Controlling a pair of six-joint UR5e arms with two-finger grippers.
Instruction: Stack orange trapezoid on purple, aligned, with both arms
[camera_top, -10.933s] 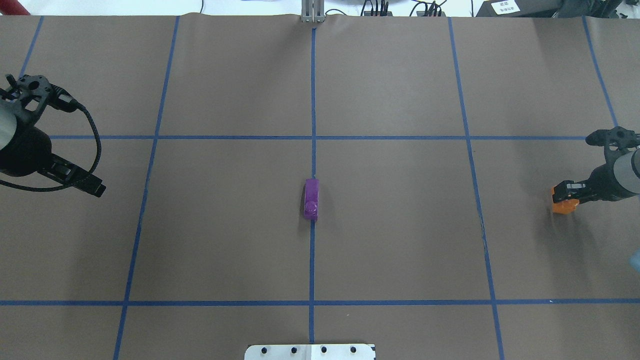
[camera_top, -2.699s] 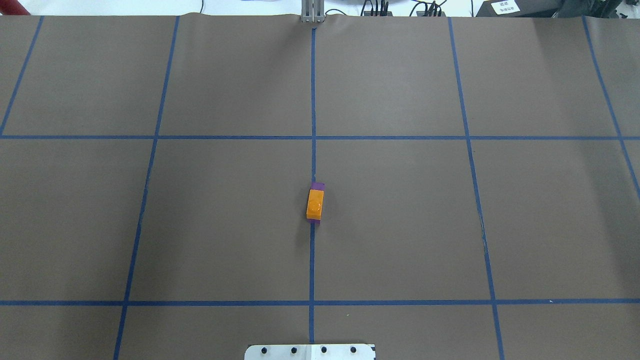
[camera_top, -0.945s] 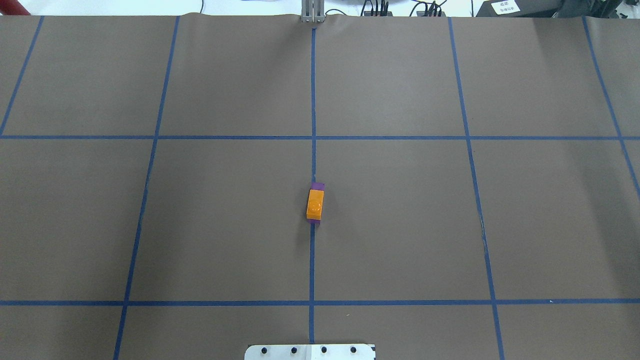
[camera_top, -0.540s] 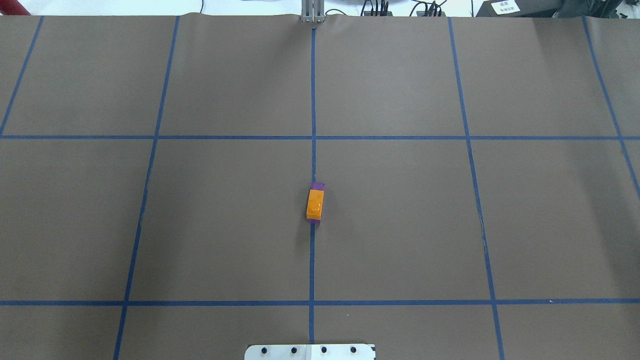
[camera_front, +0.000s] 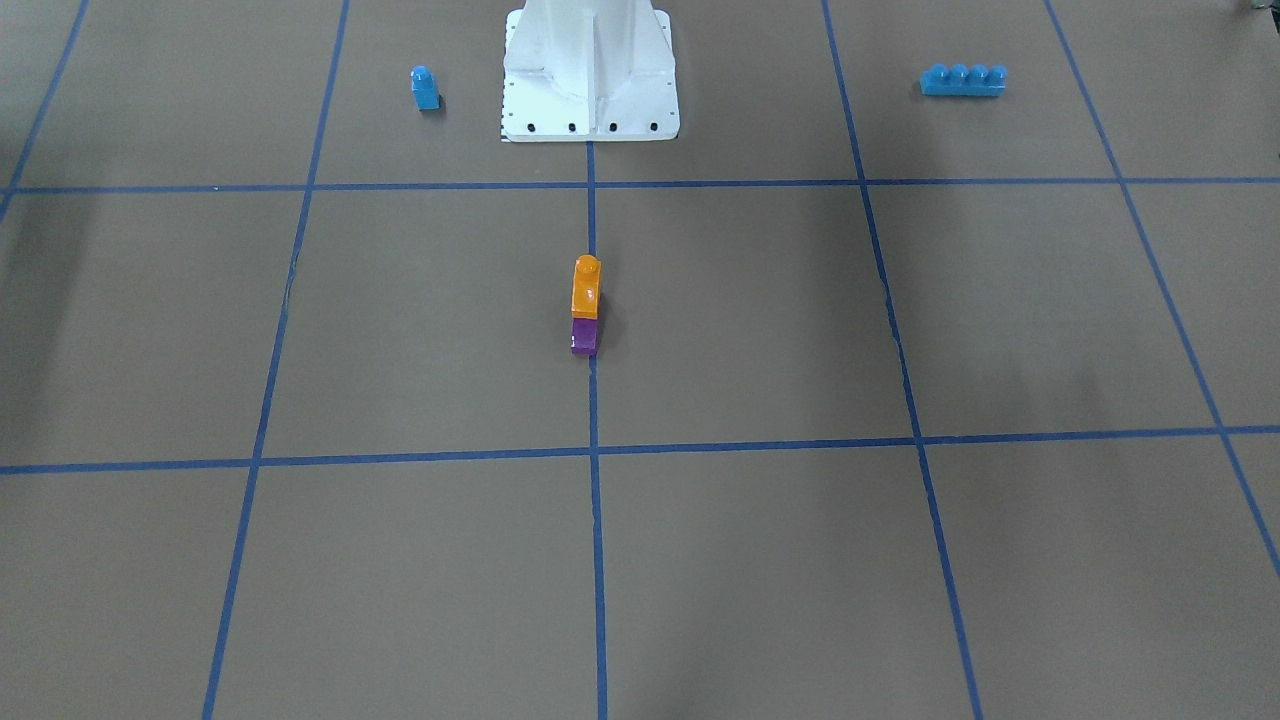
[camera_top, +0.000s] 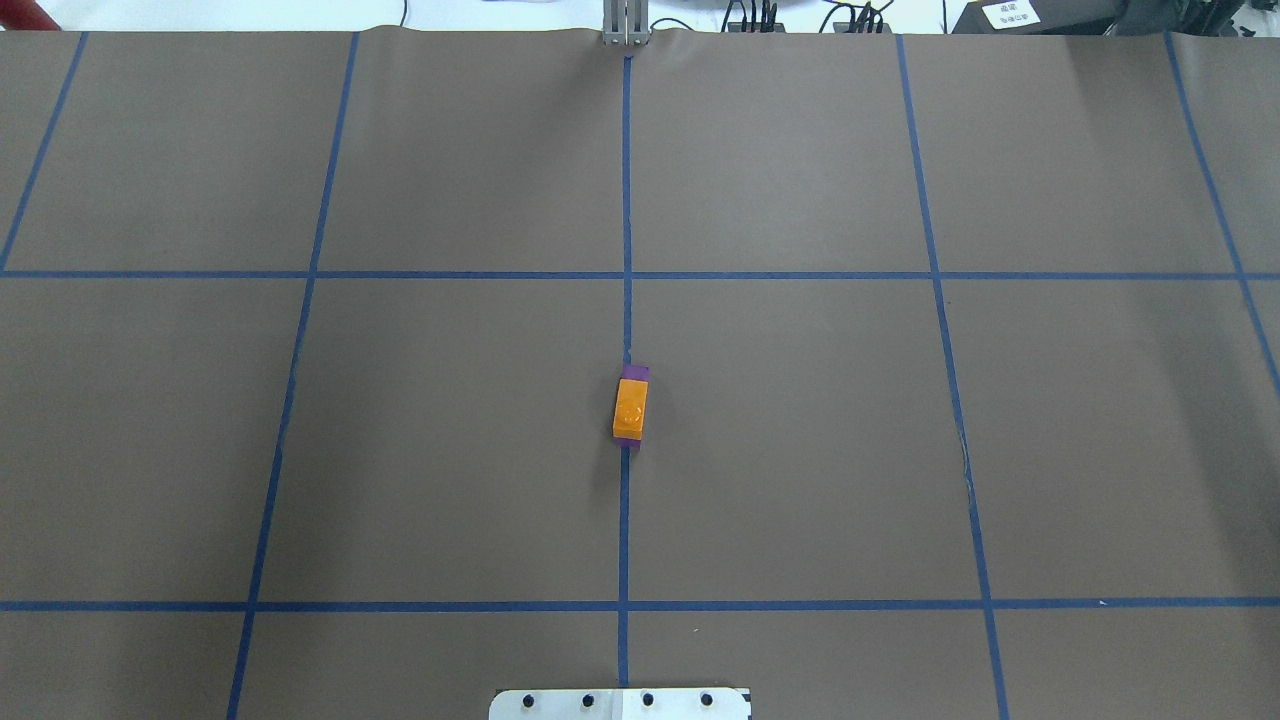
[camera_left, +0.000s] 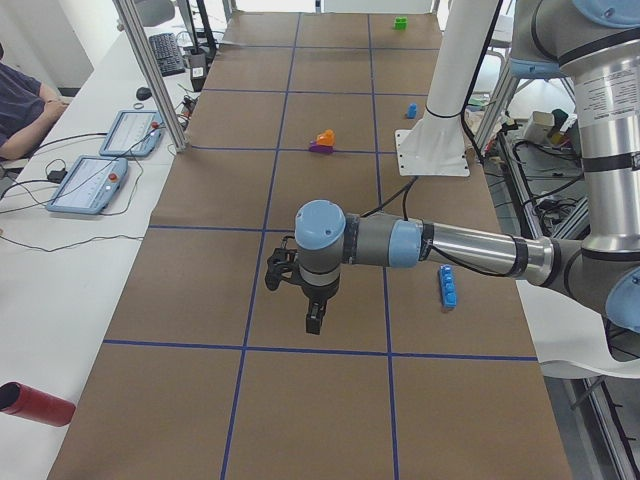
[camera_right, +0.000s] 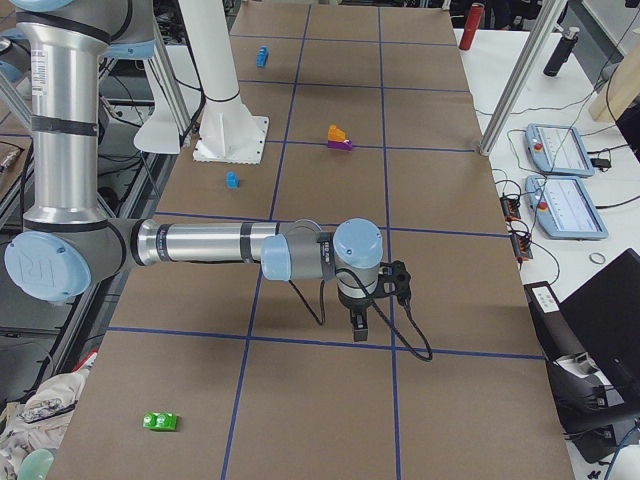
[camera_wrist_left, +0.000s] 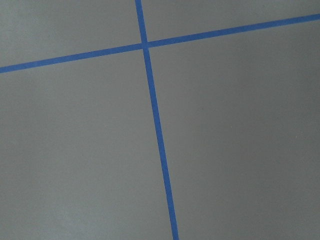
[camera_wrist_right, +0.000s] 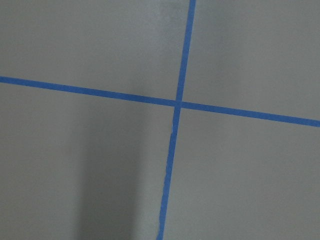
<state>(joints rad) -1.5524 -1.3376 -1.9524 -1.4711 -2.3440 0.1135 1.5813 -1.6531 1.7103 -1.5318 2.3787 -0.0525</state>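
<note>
You see the left gripper (camera_left: 313, 320) and the right gripper (camera_right: 360, 325) only from the table's ends, so I cannot tell whether their jaws are released or clenched. Each points down over the brown paper-covered table (camera_left: 200, 280), well apart from the stack. The small glossy orange plastic trapezoid block (camera_front: 586, 288) sits on the small glossy purple plastic block (camera_front: 584, 336), on the centre blue tape line (camera_front: 596, 520).
</note>
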